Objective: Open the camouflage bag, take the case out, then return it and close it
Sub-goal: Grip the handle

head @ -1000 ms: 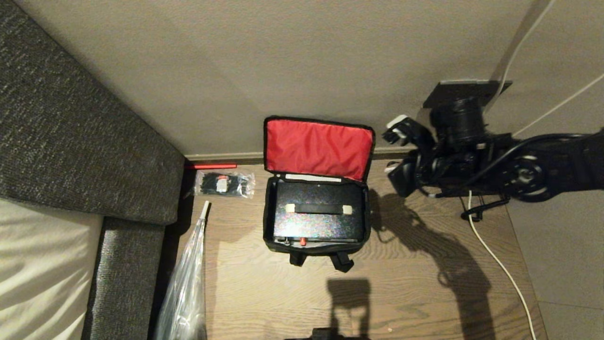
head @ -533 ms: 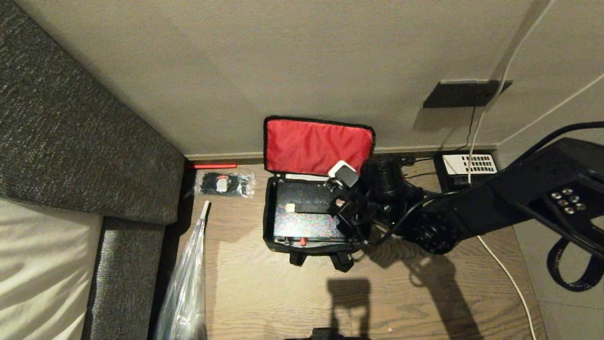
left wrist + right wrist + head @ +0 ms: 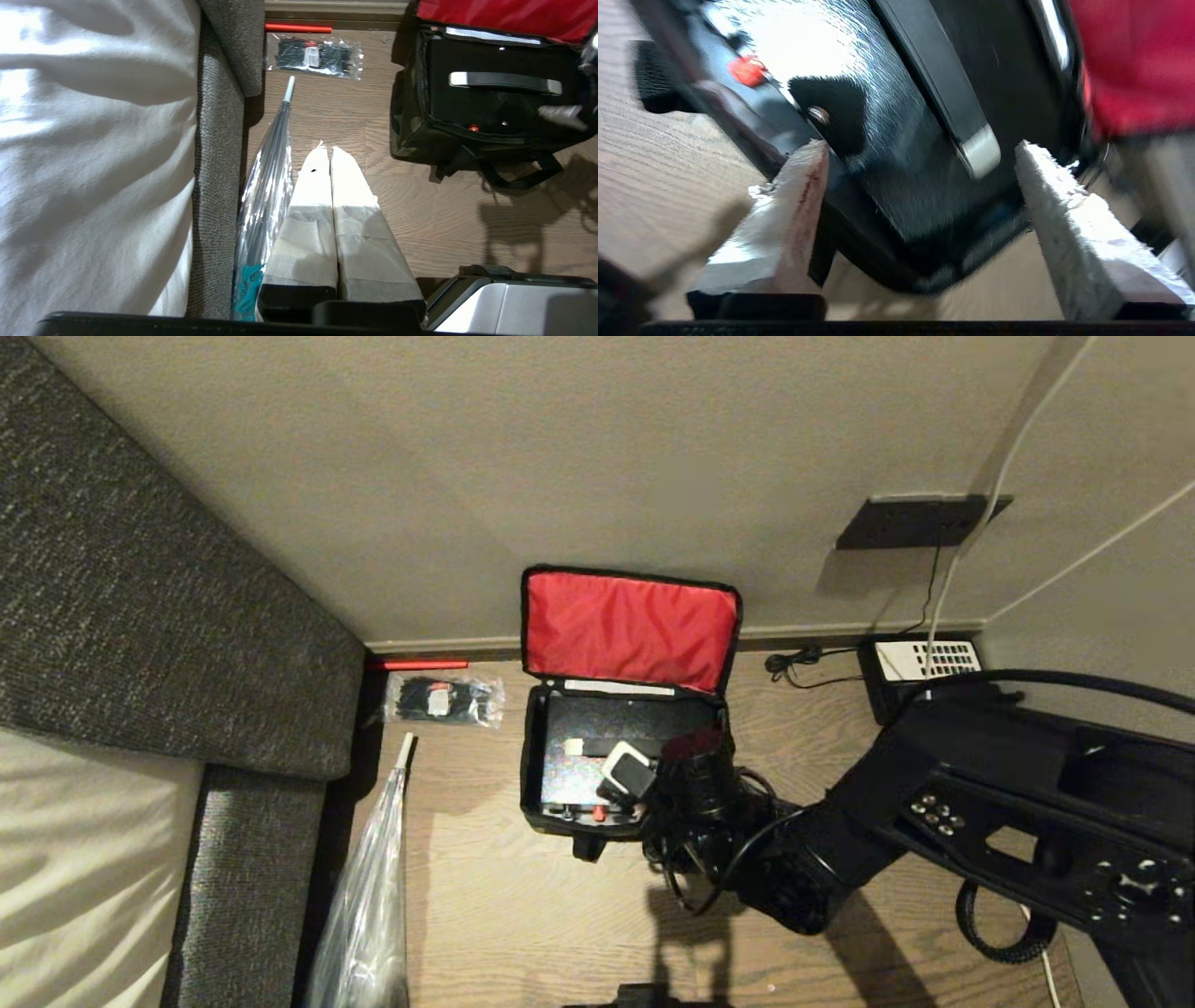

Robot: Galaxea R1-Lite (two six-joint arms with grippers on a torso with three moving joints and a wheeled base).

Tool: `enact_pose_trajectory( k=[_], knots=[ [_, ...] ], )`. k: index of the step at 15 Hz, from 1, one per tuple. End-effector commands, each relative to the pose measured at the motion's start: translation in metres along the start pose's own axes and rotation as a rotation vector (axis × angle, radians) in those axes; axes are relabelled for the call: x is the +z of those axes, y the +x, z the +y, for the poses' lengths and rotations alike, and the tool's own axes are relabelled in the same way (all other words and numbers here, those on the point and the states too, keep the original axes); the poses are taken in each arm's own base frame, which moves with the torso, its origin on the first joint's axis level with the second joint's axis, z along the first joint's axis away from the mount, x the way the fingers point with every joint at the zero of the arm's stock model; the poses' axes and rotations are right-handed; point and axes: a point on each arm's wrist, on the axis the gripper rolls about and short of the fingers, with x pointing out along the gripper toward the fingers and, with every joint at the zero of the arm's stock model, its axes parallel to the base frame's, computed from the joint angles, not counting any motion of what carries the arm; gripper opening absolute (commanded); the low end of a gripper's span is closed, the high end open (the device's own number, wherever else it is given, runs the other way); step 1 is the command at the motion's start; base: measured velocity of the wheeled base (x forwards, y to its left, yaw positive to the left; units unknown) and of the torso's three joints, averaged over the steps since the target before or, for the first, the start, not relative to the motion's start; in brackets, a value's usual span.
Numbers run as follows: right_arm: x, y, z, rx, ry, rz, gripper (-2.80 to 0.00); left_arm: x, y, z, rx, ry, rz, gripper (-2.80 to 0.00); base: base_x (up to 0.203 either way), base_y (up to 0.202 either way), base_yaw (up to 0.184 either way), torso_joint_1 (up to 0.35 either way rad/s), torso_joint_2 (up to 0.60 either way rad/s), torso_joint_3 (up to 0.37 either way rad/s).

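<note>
Left gripper [image 3: 331,154], pressed together, hangs parked. The camouflage bag [image 3: 532,747] lies open beneath the right gripper [image 3: 920,154], whose fingers spread above the case [image 3: 583,779]; seemingly rigid, best lifted by its handle [image 3: 943,88].

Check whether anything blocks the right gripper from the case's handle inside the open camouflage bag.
Nothing visible does. The camouflage bag lies open, its red lid leaning against the wall. The right gripper, jaws apart, hangs over the case, with the handle in plain sight between them.
</note>
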Motion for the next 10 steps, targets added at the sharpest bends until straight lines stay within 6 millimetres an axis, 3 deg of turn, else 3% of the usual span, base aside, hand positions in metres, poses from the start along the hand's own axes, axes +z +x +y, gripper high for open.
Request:
enact_pose_trajectory(
  k=[1, 10],
  knots=[
    [-0.0021, 0.0001, 0.0114, -0.002, -0.064, -0.030, 0.00, -0.0009, 0.0001, 0.0000, 0.000, -0.001, 0.001, -2.80, 0.000, 0.000, 0.000, 0.000, 0.00, 0.000],
    [0.0001, -0.0068, 0.0063, -0.017, -0.150, -0.037, 0.00, -0.0009, 0.0002, 0.0000, 0.000, 0.000, 0.003, -2.80, 0.000, 0.000, 0.000, 0.000, 0.00, 0.000]
  ],
)
